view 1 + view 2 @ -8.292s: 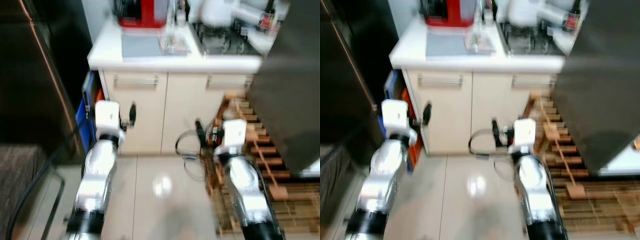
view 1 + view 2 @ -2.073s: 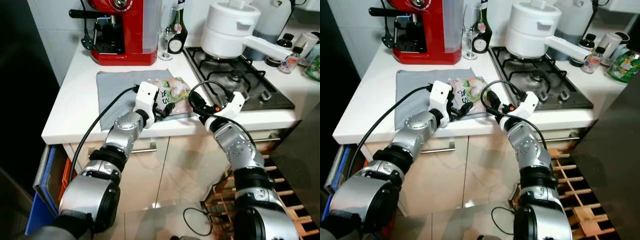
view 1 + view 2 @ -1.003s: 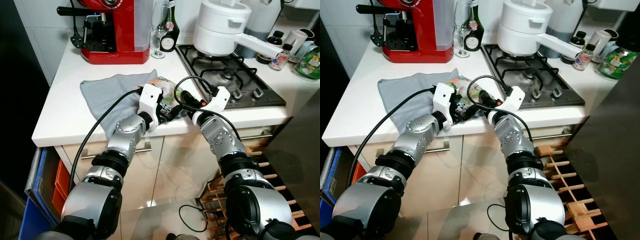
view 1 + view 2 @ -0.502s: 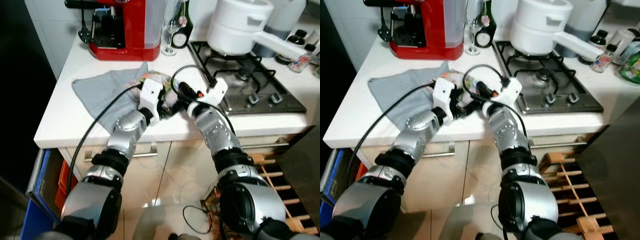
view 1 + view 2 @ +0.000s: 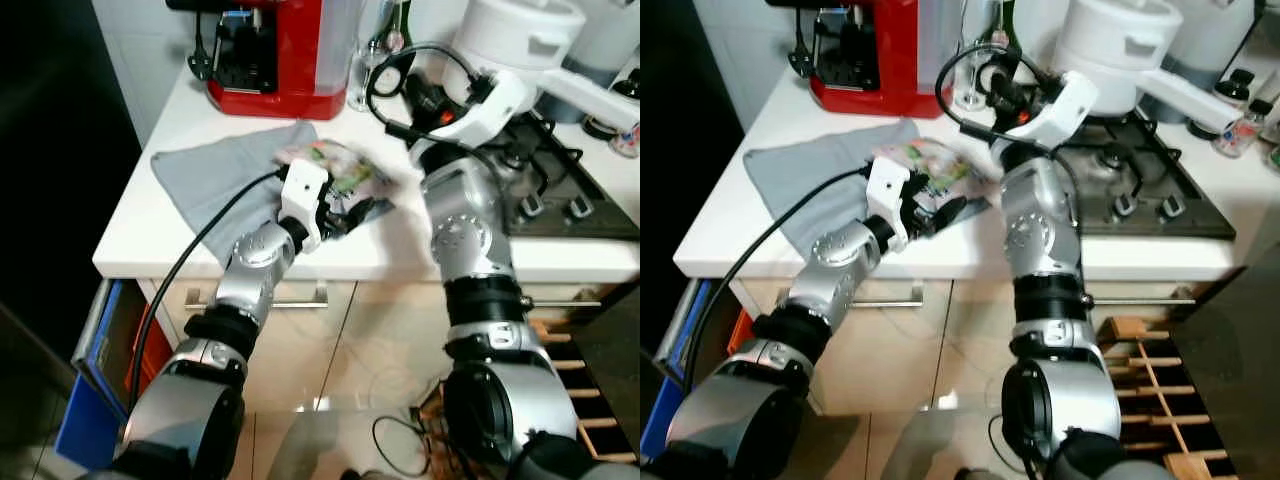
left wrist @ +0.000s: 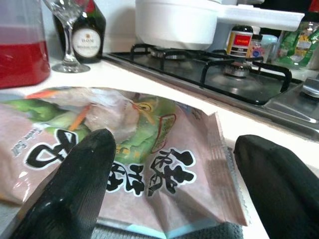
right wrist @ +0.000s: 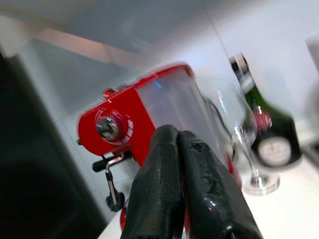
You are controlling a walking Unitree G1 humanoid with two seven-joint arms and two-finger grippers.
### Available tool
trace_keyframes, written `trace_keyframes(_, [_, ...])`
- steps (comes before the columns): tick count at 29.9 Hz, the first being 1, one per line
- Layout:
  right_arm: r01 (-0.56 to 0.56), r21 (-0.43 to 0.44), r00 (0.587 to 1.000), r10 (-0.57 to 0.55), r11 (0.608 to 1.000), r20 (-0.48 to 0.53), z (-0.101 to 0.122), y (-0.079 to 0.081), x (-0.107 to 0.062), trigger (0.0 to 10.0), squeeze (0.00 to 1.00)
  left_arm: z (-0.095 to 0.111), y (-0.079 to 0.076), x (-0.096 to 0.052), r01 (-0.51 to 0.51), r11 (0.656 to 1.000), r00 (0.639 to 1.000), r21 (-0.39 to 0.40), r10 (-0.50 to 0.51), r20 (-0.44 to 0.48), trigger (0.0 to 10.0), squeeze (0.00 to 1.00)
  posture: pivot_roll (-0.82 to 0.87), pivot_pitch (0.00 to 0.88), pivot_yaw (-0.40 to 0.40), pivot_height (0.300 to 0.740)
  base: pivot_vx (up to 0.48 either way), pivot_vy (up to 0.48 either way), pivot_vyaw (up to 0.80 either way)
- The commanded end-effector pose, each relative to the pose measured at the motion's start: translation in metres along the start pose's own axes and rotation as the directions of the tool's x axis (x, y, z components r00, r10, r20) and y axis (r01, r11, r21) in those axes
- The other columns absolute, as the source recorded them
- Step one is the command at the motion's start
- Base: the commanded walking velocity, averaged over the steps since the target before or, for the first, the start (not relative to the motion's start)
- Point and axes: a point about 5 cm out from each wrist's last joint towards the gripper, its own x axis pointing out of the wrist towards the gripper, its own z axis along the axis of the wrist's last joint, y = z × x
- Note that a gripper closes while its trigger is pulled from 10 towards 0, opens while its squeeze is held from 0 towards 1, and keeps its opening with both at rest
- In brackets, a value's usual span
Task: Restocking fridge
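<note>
Head views, centre of frame: the left end effector (image 5: 345, 212) lies low over the white counter (image 5: 150, 225) with its two black fingers (image 6: 75, 184) spread wide. One finger rests on the printed face of the frozen vegetable bag (image 6: 149, 164); the other stands beyond the bag's crimped edge, apart from it. Nothing is gripped yet.

The bag sits just above centre of the left eye view, partly on the grey cloth (image 5: 215, 170) and partly on bare counter, its near corner hanging toward the counter's front edge.

Upper right of centre: the right end effector (image 5: 992, 88) is raised clear of the bag, near the wine glass (image 5: 962, 85) and the red coffee machine (image 5: 865, 55). In the right wrist view its fingers (image 7: 169, 189) are pressed together on nothing.

Step in hand, as judged: taking up the bag for the fridge. To do it well, the left fingers should straddle the crimped seam or a flat corner instead of the bulging middle, since the film looks slack and slippery. Close firmly, then lift straight up so the cloth beneath is not dragged along. The raised right arm should keep off the stemmed glass and the dark bottle (image 5: 398, 40) behind it.
</note>
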Motion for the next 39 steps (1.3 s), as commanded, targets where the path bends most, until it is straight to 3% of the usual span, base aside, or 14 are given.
trace_keyframes(1, [-0.010, -0.065, 1.000, 0.011, 0.998, 0.024, 0.007, 0.000, -0.004, 0.0, 0.00, 0.000, -0.002, -0.001, 0.003, 0.999, 1.000, 0.035, -0.003, 0.002, 10.0, 0.00, -0.13, 0.000, -0.069, 0.740, 0.000, 0.000, 0.00])
trace_keyframes(7, [-0.054, -0.173, 0.995, 0.068, 0.983, 0.077, 0.022, 0.009, -0.017, 0.0, 0.00, 0.043, 0.005, -0.008, -0.081, 0.989, 0.978, 0.121, 0.056, 0.200, 10.0, 0.00, -0.14, 0.000, -0.064, 0.740, 0.000, 0.000, 0.00])
trace_keyframes(10, [-0.063, -0.465, 0.983, 0.136, 0.883, 0.125, 0.033, 0.017, -0.032, 0.0, 0.00, 0.079, 0.017, -0.019, -0.208, 0.968, 0.926, 0.142, 0.148, 0.347, 10.0, 0.00, -0.14, 0.000, -0.064, 0.740, 0.000, 0.000, 0.00])
trace_keyframes(11, [-0.063, -0.465, 0.983, 0.136, 0.883, 0.125, 0.033, 0.017, -0.032, 0.0, 0.00, 0.079, 0.017, -0.019, -0.208, 0.968, 0.926, 0.142, 0.148, 0.347, 10.0, 0.00, -0.14, 0.000, -0.064, 0.740, 0.000, 0.000, 0.00])
trace_keyframes(12, [-0.034, -0.603, 0.981, 0.142, 0.797, 0.132, 0.032, 0.016, -0.046, 4.9, 0.00, 0.092, 0.021, -0.029, -0.270, 0.950, 0.898, 0.157, 0.190, 0.398, 10.0, 0.00, -0.14, 0.000, -0.063, 0.740, 0.000, 0.000, 0.00])
trace_keyframes(13, [-0.034, -0.603, 0.981, 0.142, 0.797, 0.132, 0.032, 0.016, -0.046, 4.9, 0.00, 0.092, 0.021, -0.029, -0.270, 0.950, 0.898, 0.157, 0.190, 0.398, 10.0, 0.00, -0.14, 0.000, -0.063, 0.740, 0.000, 0.000, 0.00])
trace_keyframes(14, [-0.012, -0.626, 0.986, 0.114, 0.779, 0.123, 0.031, 0.013, -0.052, 10.0, 0.00, 0.095, 0.020, -0.033, -0.284, 0.945, 0.890, 0.161, 0.198, 0.410, 10.0, 0.00, -0.14, 0.000, -0.062, 0.740, 0.000, 0.000, 0.00])
trace_keyframes(16, [0.015, -0.658, 0.988, 0.089, 0.753, 0.125, 0.030, 0.008, -0.060, 10.0, 0.00, 0.098, 0.019, -0.038, -0.293, 0.943, 0.883, 0.158, 0.204, 0.422, 10.0, 0.00, -0.14, 0.000, -0.061, 0.740, 0.000, 0.000, 0.00])
trace_keyframes(17, [0.052, -0.673, 0.991, 0.048, 0.738, 0.129, 0.028, 0.001, -0.070, 10.0, 0.78, 0.099, 0.016, -0.043, -0.286, 0.944, 0.885, 0.165, 0.194, 0.424, 10.0, 0.00, -0.13, 0.000, -0.063, 0.740, 0.000, 0.000, 0.00])
trace_keyframes(18, [0.076, -0.698, 0.991, 0.021, 0.712, 0.129, 0.026, -0.006, -0.081, 10.0, 1.00, 0.098, 0.014, -0.047, -0.279, 0.944, 0.888, 0.176, 0.184, 0.421, 10.0, 0.00, -0.13, 0.000, -0.064, 0.740, 0.000, 0.000, 0.00])
trace_keyframes(22, [0.077, -0.753, 0.996, -0.023, 0.654, 0.082, 0.008, -0.015, -0.109, 10.0, 1.00, 0.073, 0.028, -0.055, -0.319, 0.930, 0.919, 0.182, 0.256, 0.300, 10.0, 0.00, -0.13, 0.000, -0.058, 0.740, 0.000, 0.000, 0.00])
trace_keyframes(27, [0.082, -0.763, 0.996, -0.074, 0.641, 0.045, -0.003, -0.025, -0.119, 10.0, 1.00, 0.062, 0.033, -0.056, -0.342, 0.925, 0.923, 0.164, 0.299, 0.242, 10.0, 0.00, -0.12, 0.000, -0.057, 0.740, 0.000, 0.000, 0.00])
trace_keyframes(35, [0.131, -0.727, 0.986, -0.166, 0.674, 0.023, -0.011, -0.035, -0.127, 10.0, 1.00, 0.035, 0.039, -0.063, -0.408, 0.912, 0.907, 0.040, 0.400, 0.132, 10.0, 0.00, -0.12, 0.000, -0.048, 0.740, 0.000, 0.000, 0.00])
trace_keyframes(39, [0.111, -0.695, 0.983, -0.180, 0.710, -0.027, -0.021, -0.035, -0.125, 10.0, 1.00, 0.022, 0.047, -0.063, -0.416, 0.906, 0.908, 0.074, 0.410, 0.082, 10.0, 0.00, -0.11, 0.000, -0.054, 0.740, 0.000, 0.000, 0.00])
